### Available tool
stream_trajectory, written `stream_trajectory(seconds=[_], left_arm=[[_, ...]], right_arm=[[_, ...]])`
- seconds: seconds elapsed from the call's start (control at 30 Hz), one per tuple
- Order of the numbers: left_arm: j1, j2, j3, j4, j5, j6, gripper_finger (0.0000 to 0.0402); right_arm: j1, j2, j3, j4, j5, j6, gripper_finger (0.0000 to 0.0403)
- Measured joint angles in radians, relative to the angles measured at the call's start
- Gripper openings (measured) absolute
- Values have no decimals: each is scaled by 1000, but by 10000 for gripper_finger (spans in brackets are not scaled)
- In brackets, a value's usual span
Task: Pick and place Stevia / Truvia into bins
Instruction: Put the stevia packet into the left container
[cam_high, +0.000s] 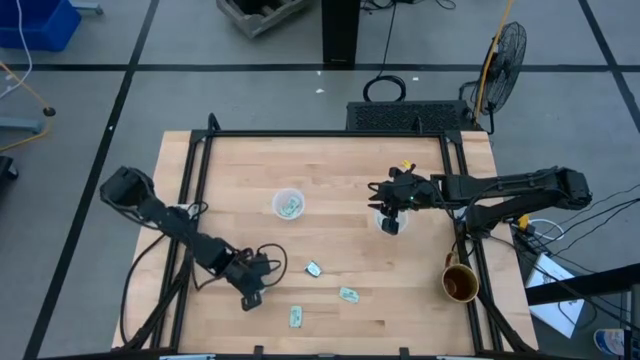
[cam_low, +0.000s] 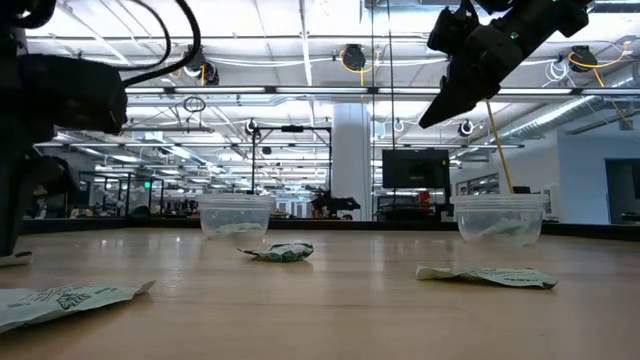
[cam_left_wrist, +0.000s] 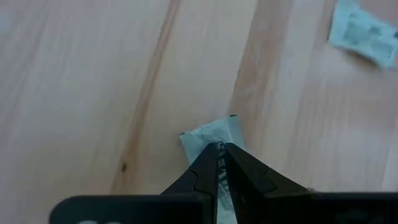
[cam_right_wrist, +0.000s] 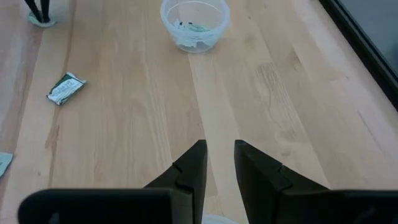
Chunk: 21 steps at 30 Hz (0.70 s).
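Note:
My left gripper is low over the table's near left part, shut on a pale green and white packet. Three more packets lie flat on the near half of the table. The left clear cup stands mid-table with packets inside. My right gripper hangs open, slanting down to the left, just above the right clear cup, which also holds paper. Its fingers hold nothing. My left gripper pinches the packet between its two fingers, coming from above at a slant. The packet's far end sticks out past the fingertips and lies on the wood. The pinched part is hidden between the fingers.
A brown mug stands at the table's near right corner, beside the right arm. A black frame runs round the tabletop. Bare wood lies between the two cups and along the far side.

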<state>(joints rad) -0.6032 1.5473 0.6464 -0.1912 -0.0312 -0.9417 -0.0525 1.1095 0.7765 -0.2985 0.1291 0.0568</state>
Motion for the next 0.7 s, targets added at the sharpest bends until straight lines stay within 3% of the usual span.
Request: stream_trajectory(seconds=[0.27,0.53,0.7], left_arm=[[-3,22,21,-15,-25,96,37],[55,25,30,-75,-268,331,37],[116,24,30,-83,-257,340,37]], right_arm=[[0,0,0,18,0,-29,75],[0,0,0,83,0,-51,75],[0,0,0,90,0,-51,75]])
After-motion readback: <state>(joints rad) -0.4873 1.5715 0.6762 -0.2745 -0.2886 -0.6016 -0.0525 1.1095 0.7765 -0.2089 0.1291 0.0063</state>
